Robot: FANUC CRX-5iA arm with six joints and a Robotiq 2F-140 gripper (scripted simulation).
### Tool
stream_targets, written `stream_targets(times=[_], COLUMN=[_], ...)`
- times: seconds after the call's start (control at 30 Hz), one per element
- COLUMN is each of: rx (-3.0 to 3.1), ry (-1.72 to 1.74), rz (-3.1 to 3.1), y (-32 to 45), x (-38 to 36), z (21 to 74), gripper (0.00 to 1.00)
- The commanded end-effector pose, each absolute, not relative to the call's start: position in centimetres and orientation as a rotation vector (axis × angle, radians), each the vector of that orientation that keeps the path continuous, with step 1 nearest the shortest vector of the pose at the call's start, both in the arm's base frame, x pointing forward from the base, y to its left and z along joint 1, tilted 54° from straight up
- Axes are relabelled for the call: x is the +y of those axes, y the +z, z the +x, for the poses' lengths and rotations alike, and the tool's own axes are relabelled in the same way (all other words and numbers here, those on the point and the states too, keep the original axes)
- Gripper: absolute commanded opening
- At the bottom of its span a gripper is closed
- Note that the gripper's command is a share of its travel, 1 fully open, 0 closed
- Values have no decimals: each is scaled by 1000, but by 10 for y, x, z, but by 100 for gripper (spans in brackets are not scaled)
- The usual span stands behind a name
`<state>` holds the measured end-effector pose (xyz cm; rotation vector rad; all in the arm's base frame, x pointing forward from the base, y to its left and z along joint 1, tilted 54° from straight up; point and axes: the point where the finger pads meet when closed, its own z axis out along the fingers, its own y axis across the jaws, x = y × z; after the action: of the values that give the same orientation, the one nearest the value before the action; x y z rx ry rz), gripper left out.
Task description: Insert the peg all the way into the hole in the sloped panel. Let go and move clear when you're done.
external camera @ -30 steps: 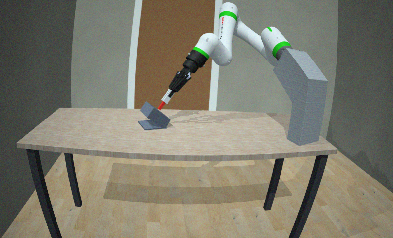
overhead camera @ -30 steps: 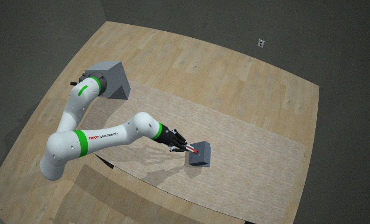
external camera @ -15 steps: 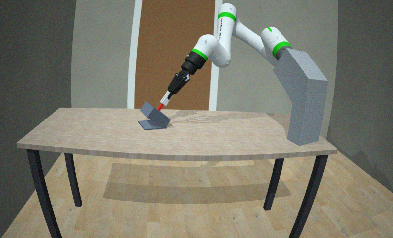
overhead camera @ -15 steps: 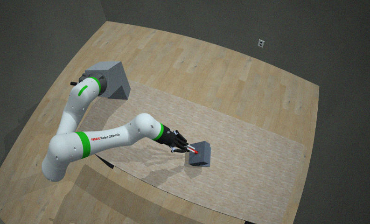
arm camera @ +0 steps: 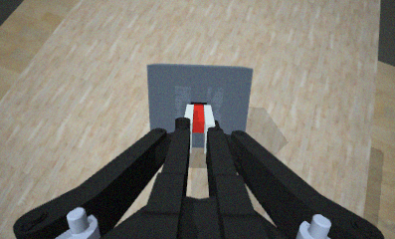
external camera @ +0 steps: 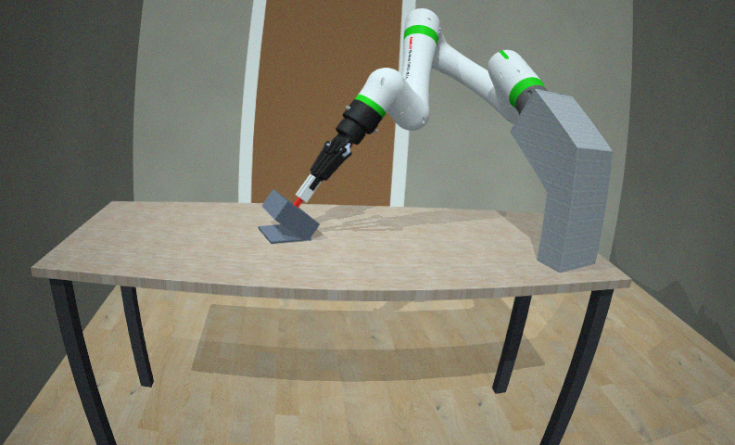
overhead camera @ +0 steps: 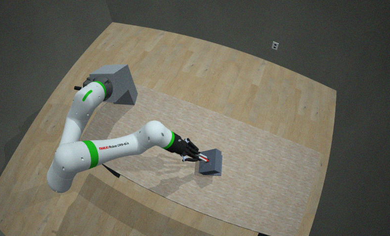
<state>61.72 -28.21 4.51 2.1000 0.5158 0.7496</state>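
Note:
My gripper [arm camera: 198,116] is shut on the peg [arm camera: 199,119], a red bar between its white fingertips. The peg points at the grey sloped panel [arm camera: 200,102] and its red tip sits at the panel's hole, whose dark edge shows just above the tip [arm camera: 200,103]. How deep the tip is I cannot tell. In the top view the gripper [overhead camera: 197,156] holds the peg [overhead camera: 203,158] against the panel [overhead camera: 211,165]. In the exterior view the peg [external camera: 298,198] slants down from the gripper [external camera: 317,177] onto the panel's sloped face [external camera: 288,219].
The panel stands on a wooden table [external camera: 326,247]. The arm's grey base block [external camera: 566,182] stands at the table's right end, far from the panel.

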Motion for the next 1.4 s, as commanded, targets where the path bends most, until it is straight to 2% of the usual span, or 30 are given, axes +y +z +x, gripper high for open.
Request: stream_targets(times=[0.0, 0.53, 1.37], rx=[516, 516, 516], ry=[750, 750, 750], rz=[2100, 2100, 2100], y=[44, 42, 47], x=[-284, -285, -280], z=[619, 621, 616], gripper=[0, 0, 41])
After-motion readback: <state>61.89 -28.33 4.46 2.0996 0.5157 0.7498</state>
